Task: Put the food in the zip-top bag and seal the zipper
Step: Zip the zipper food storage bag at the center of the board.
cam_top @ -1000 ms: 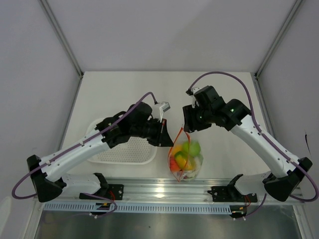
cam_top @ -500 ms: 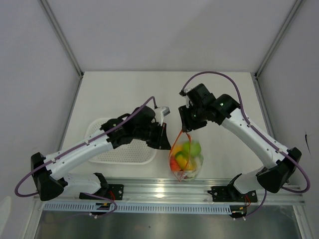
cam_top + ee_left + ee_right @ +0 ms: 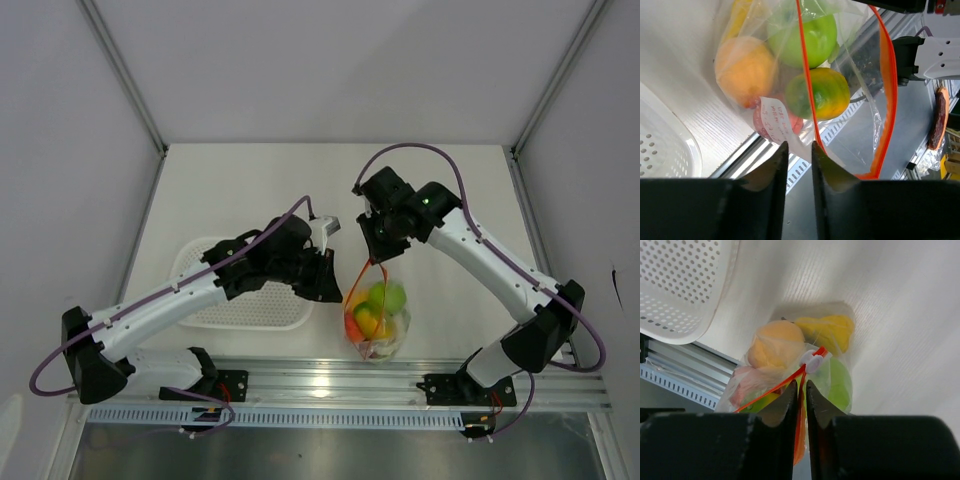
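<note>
The food (image 3: 815,37) sits in the zip-top bag (image 3: 378,318) right of the basket (image 3: 235,300), sealing in hand: nearly closed right jaws pinch the zipper (image 3: 775,387), left jaws, slightly open, are beside the bag; next, slide along the strip

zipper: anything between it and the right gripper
Nothing visible does: the right gripper has the zipper of the zip-top bag running between its nearly closed fingers, with the white slider just past the fingertips.
</note>
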{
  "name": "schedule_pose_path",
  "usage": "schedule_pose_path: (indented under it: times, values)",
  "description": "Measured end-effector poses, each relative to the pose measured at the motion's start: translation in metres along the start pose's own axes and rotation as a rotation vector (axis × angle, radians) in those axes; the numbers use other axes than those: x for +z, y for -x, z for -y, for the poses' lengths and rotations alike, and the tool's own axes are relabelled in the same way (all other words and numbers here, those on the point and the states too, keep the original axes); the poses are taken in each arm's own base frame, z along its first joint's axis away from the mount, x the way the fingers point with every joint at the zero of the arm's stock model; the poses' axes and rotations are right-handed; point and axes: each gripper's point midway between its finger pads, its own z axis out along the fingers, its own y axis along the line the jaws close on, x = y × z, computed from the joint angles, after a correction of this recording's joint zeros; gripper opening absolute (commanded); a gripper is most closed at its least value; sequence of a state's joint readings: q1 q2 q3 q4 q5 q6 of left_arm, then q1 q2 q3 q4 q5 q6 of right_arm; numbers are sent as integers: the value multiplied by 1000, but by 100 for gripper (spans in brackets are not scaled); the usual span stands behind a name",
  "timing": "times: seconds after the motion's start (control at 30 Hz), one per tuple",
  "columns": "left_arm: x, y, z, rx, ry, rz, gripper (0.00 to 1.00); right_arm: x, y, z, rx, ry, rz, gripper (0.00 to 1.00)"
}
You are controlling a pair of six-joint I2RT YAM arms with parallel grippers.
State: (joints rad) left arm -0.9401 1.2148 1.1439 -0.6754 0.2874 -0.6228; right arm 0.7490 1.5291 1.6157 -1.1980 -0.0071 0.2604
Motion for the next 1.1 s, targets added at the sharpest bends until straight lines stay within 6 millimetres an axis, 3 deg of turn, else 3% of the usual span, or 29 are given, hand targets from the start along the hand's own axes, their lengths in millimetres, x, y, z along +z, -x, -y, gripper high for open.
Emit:
schedule_pose_path:
  times: [0.13, 0.33, 0.47, 0.87, 1.1]
  values:
    - [0, 2, -4, 32, 14, 10, 45, 0, -2, 5, 26, -33, -6, 0]
    - [5, 8, -7, 78, 0, -3, 74, -5, -7, 12, 86, -58, 13, 0]
    - [12, 15, 6, 116, -62, -28, 82, -13, -9, 20, 142, -79, 40, 0]
    - [22, 29, 52, 218, -299, -54, 95, -38, -12, 38, 381, -120, 142, 0]
    - [31, 38, 70, 264, -311, -57, 96, -38, -21, 40, 464, -128, 147, 0]
